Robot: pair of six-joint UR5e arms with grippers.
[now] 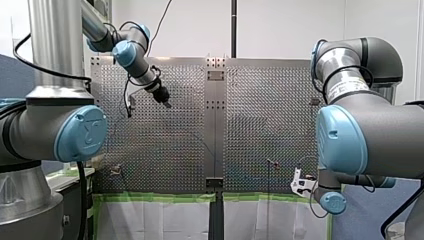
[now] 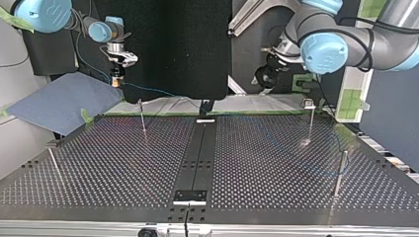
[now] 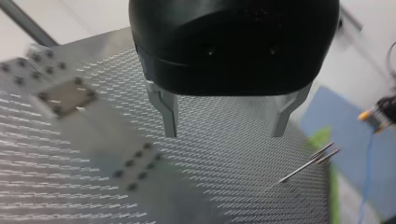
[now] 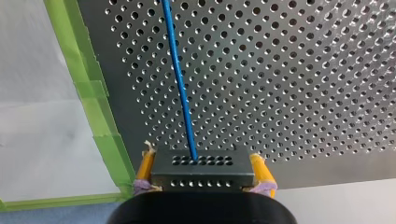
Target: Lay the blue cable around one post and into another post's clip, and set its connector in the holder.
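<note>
Cable [image 4: 180, 84]: blue, comes out of the top face of the connector [image 4: 201, 168] and runs straight ahead of the right gripper [image 4: 201, 161] over the perforated table [image 4: 289, 70].

Connector: dark block with rows of holes, clamped between the yellow pads [image 4: 146, 167], one pad on each side. So the right claw is closed on the connector. It sits just at the table edge, beside the green tape [image 4: 93, 107].

Top view: right gripper [image 2: 116, 76] hangs above and beyond the table's far edge at the view's left, over a blue sheet [image 2: 59, 101]. The cable [image 2: 148, 89] leaves it toward the view's right, along the far edge. Past the middle it's too faint to trace, so I can't tell whether it touches any post.

Posts in the top view:
- thin post [image 2: 142, 116] near the far edge at the left, closest to the right gripper, upright
- clip post [image 2: 311, 123] at the far right, with the clip [image 2: 309, 103] on top; I see no cable in it
- side post [image 2: 340, 173] nearer the camera at the right, upright
- tilted post [image 2: 53, 163] at the left edge

Left gripper [image 3: 226, 133]: black body, metal fingers [image 3: 167, 109] spread wide with only bare table showing between them. In the front view it [image 1: 164, 100] is up over the far left part of the table, well apart from the right gripper [image 1: 302, 185], which is at the near edge on the right.
</note>
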